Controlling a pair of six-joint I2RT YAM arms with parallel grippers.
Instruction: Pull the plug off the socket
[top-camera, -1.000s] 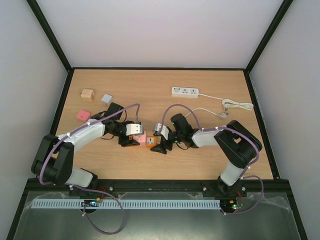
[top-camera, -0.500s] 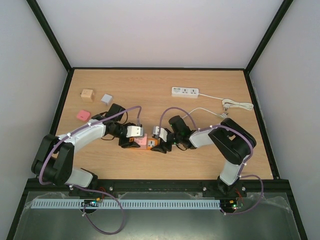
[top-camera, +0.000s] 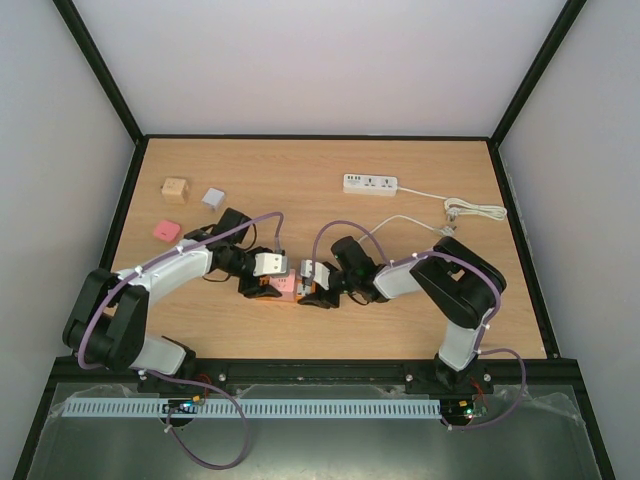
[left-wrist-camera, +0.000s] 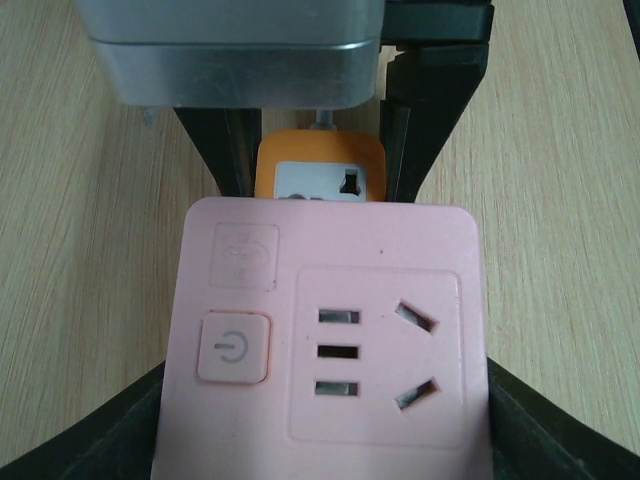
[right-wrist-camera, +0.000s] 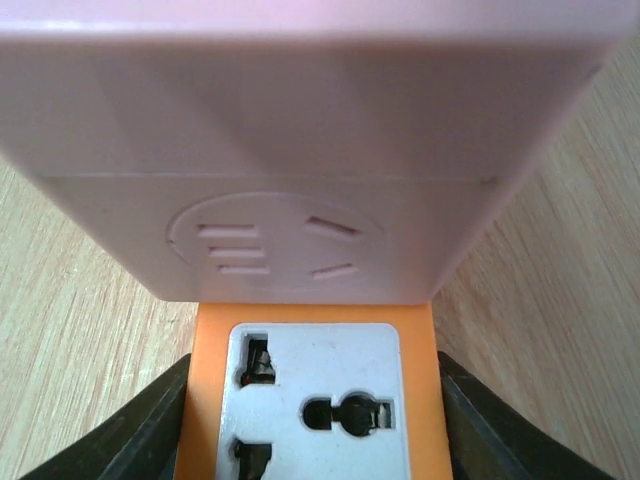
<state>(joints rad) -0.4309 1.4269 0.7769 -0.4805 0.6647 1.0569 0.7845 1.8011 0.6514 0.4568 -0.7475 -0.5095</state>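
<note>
A pink socket cube (top-camera: 284, 284) lies mid-table with an orange plug adapter (top-camera: 303, 289) plugged into its right side. My left gripper (top-camera: 262, 286) is shut on the pink socket cube (left-wrist-camera: 330, 350), its dark fingers (left-wrist-camera: 95, 440) pressing both sides. In that view the orange adapter (left-wrist-camera: 320, 180) sticks out beyond the cube, between my right gripper's fingers (left-wrist-camera: 430, 110). My right gripper (top-camera: 314, 293) is shut on the orange adapter (right-wrist-camera: 315, 390), its fingers (right-wrist-camera: 120, 440) on both sides. The pink cube (right-wrist-camera: 300, 150) fills the top of that view.
A white power strip (top-camera: 370, 184) with a coiled white cord (top-camera: 470, 210) lies at the back right. A wooden cube (top-camera: 175, 190), a grey cube (top-camera: 213, 197) and a pink block (top-camera: 166, 231) sit at the back left. Black frame rails border the table.
My right arm has moved left, bringing its gripper in around the orange adapter beside the pink cube. My left gripper has stayed on the pink cube.
</note>
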